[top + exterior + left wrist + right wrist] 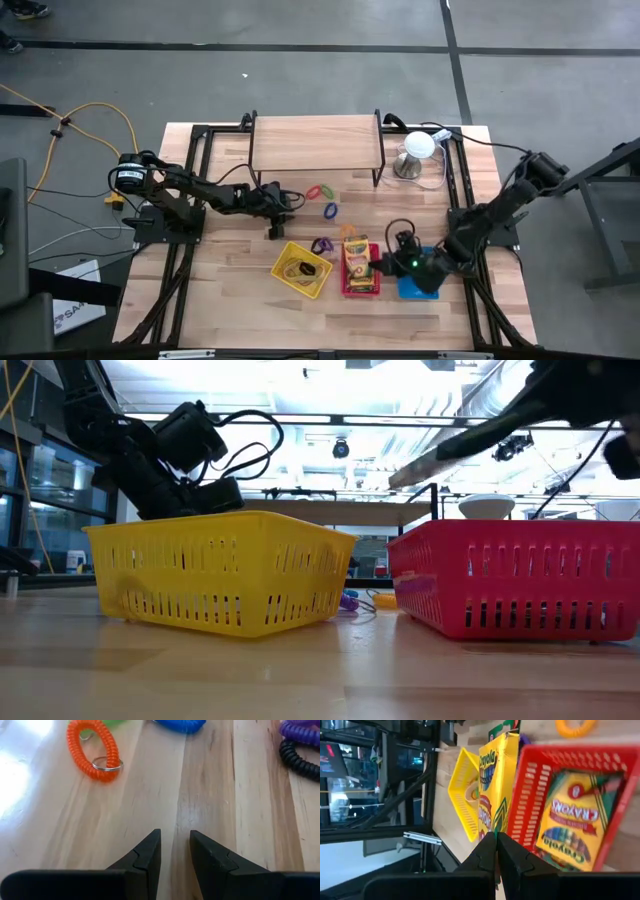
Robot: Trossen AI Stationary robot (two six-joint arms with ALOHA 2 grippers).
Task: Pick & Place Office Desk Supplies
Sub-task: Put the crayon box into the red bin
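My right gripper (496, 839) (380, 263) is shut on a yellow crayon box (496, 780) above the red basket's (530, 795) wall. Another crayon box (570, 820) lies flat in that basket. My left gripper (175, 840) (288, 200) is open and empty, low over bare wood. Ahead of it lie an orange coil ring with a metal key ring (95, 750), a blue coil ring (182, 725), a purple one (302, 730) and a black one (300, 762). The yellow basket (302, 268) holds rubber-band loops (300, 266). My right gripper pinches the crayon box between its two fingers at the box's near end (492, 826). The fingers come slanting down from the table's right side and lie along the box. The box has its broad face up; whether it rests on the basket I cannot tell.
A wooden shelf on black legs (315, 143) stands at the far middle, with a white dome on a metal base (415, 150) to its right. A blue basket (420, 288) sits under my right wrist. The yellow (220, 570) and red (520, 590) baskets stand side by side near the front.
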